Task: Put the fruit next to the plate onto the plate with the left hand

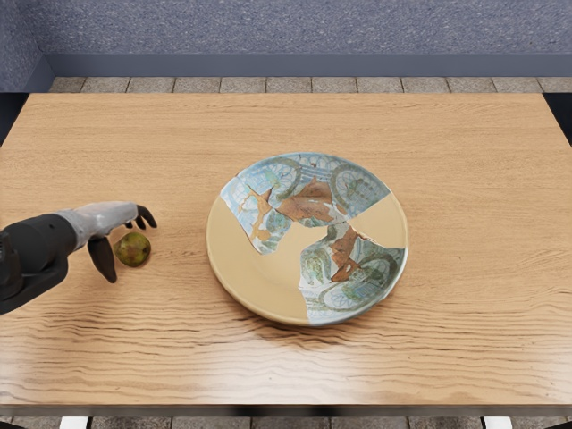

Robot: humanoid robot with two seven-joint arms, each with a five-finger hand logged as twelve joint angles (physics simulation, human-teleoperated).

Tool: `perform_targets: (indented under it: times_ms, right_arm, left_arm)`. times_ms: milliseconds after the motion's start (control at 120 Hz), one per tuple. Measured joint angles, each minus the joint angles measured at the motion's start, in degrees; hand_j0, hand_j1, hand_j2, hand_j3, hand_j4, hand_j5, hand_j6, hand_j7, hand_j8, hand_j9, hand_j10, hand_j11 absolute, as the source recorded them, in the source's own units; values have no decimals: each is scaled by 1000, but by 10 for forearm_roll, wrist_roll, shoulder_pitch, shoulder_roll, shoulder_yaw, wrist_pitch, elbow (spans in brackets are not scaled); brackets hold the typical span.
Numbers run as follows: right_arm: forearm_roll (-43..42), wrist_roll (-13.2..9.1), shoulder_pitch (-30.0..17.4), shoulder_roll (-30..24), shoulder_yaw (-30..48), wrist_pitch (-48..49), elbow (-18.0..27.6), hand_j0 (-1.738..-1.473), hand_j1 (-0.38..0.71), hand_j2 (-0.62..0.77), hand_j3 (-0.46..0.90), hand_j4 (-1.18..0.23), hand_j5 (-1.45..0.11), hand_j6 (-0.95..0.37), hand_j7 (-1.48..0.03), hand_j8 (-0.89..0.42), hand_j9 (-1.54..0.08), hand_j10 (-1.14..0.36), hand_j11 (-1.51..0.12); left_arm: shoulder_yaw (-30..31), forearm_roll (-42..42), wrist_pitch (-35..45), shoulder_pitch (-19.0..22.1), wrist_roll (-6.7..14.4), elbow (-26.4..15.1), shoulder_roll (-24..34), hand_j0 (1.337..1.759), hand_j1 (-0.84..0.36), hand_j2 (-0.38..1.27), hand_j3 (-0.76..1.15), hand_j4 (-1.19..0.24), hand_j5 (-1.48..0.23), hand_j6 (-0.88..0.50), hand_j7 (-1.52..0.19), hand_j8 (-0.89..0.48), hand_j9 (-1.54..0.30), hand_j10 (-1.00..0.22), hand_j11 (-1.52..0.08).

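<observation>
A small round green-brown fruit (pixel 133 249) lies on the wooden table, a short way left of the plate (pixel 241 268). The plate is round and tan with a blue, white and rust patchwork pattern, and nothing lies on it. My left hand (pixel 121 239) reaches in from the left edge and sits right over the fruit. Its dark-tipped fingers arch above the fruit and the thumb hangs down on the fruit's left side. The fingers are spread and not closed on the fruit. The fruit rests on the table surface.
The wooden table (pixel 465 161) runs wide around the plate, ending at a near edge at the bottom and a far edge backed by tiled floor and a grey wall.
</observation>
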Motion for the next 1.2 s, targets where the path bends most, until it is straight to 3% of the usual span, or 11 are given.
perform_targets:
  times_ms: [350,475,667,742,1200]
  right_arm:
    - [0,0,0,0,0,0,0,-1658,-349,0,0,0,0,0,0,0,0,0,0]
    - [0,0,0,0,0,0,0,-1658,-349,0,0,0,0,0,0,0,0,0,0]
    - [0,0,0,0,0,0,0,-1658,-349,0,0,0,0,0,0,0,0,0,0]
    - [0,0,0,0,0,0,0,-1658,-349,0,0,0,0,0,0,0,0,0,0]
    - [0,0,0,0,0,0,0,-1658,-349,0,0,0,0,0,0,0,0,0,0]
  left_arm:
    - [2,0,-4,1,0,-2,3,1658,-260,110,0,-517,-669,-467,-668,-508,-668,-516,-668]
    - [8,2,-4,1,0,-2,3,1650,-281,106,0,-527,-796,-400,-814,-439,-826,-602,-823]
    - [10,1,-11,-1,0,-2,3,1650,-278,420,0,-634,-942,-474,-962,-464,-978,-720,-975]
    - [10,-2,-16,-5,0,-2,3,1652,-319,532,0,-612,-990,-430,-997,-432,-1008,-749,-1005]
    - [-18,-52,-102,-69,0,-1,2,1654,-378,561,0,-502,-1145,-336,-1070,-356,-1062,-802,-1061]
